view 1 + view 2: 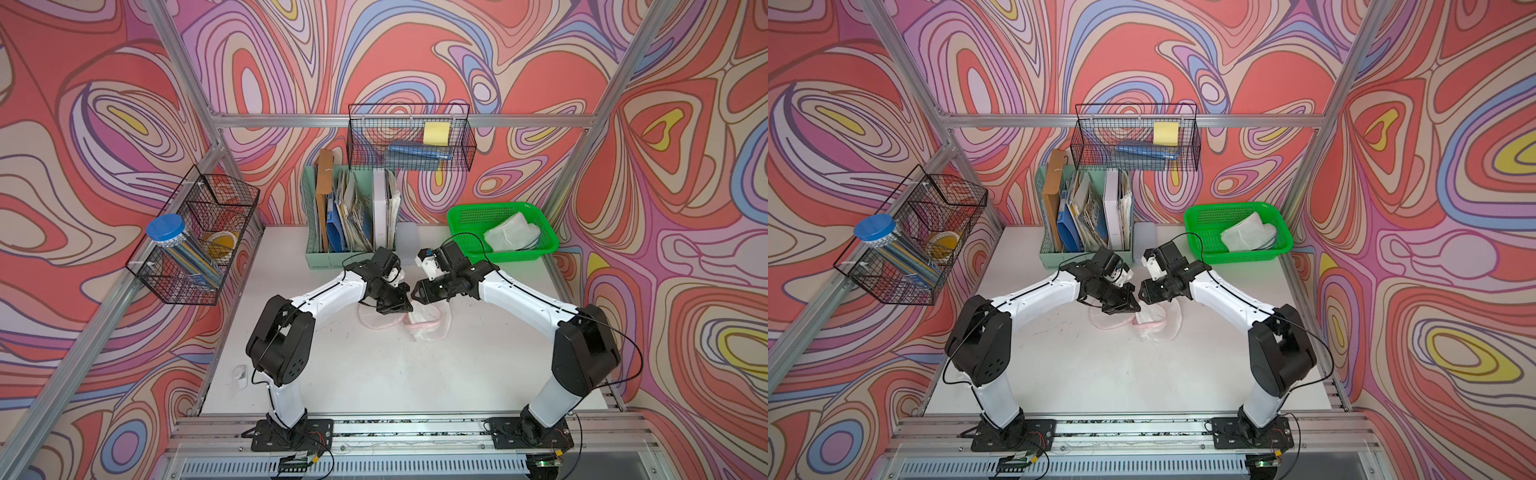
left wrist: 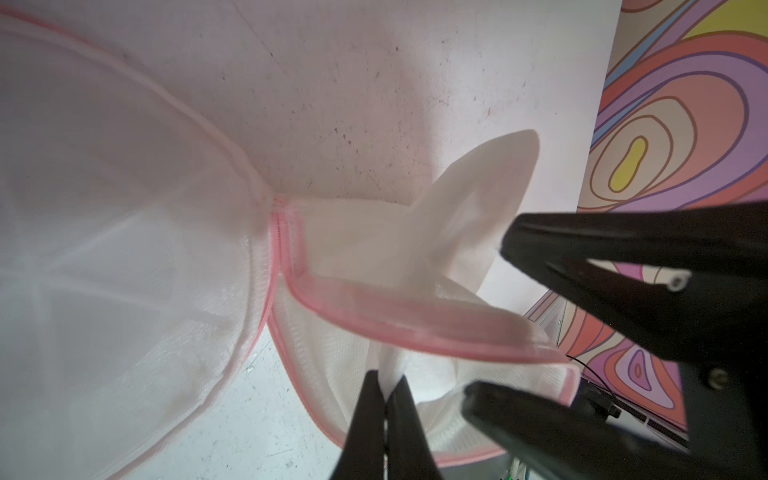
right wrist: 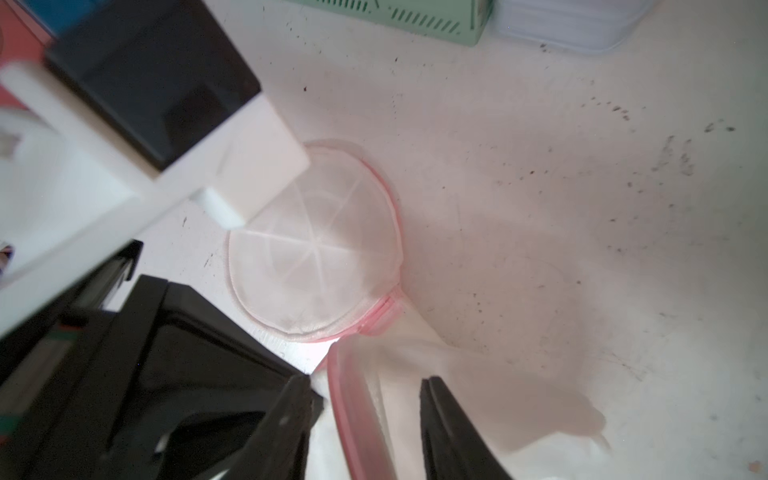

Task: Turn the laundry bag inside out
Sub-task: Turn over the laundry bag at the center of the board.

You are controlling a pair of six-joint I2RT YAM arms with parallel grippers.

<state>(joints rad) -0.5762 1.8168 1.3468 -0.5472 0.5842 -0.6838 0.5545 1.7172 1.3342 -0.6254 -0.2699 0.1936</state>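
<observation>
- Tabletop [image 1: 374, 374]: white and matte, scuffed with dark specks and smudges, spreads forward from the mint file rack [image 1: 332, 259] standing at its rear edge.
- Laundry bag [image 1: 428, 328]: white mesh with pink zipper trim, lies crumpled on the table just in front of the file rack; one round panel flat on the surface, the pink-rimmed part beside it lifted.
- Left gripper [image 2: 386, 399]: clenched on a pinch of the bag's white mesh, just in front of the file rack.
- Right gripper [image 3: 365, 380]: released, jaws spread to either side of the bag's pink rim without pressing it, facing the left one in front of the file rack.
- Clear plastic box [image 1: 409, 235]: stands just to the right of the file rack.
- Green basket [image 1: 519, 251]: sits further to the right of the file rack, holds pale mesh bundles [image 1: 511, 235].
- Wire basket [image 1: 361, 141]: hangs on the aluminium frame [image 1: 291, 120] directly above the file rack, carries a yellow pad [image 1: 436, 133] and blue items.
- Second wire basket [image 1: 178, 286]: hangs on the side rail well to the left of the file rack, holds a blue-lidded jar [image 1: 166, 226].
- Wallpaper [image 1: 665, 208]: swirls of red, pink, lilac, blue and yellow, behind and to both sides of the file rack.
- Base rail [image 1: 395, 424]: slotted aluminium, runs along the table edge farthest from the file rack, carries both arm mounts.
</observation>
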